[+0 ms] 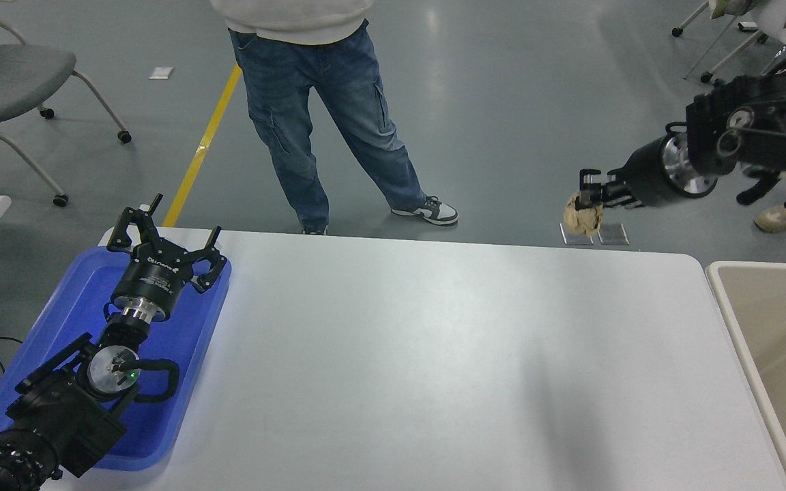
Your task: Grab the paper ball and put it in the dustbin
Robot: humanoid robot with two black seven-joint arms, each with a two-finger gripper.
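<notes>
Tan paper ball [583,215] is hanging gripped in the right pincer [591,194], high beyond the worktop [400,354]; left pincer [161,239] is resting open beside that worktop's left edge.

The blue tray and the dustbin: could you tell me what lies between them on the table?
Nothing; in the head view, the white table is bare between the blue tray and the dustbin.

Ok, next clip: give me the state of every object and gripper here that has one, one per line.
paper ball: held in the air, off the table
right gripper: shut on the paper ball, raised
left gripper: open, parked over the blue tray
dustbin: open-topped at the table's right end, nothing visible inside
</notes>
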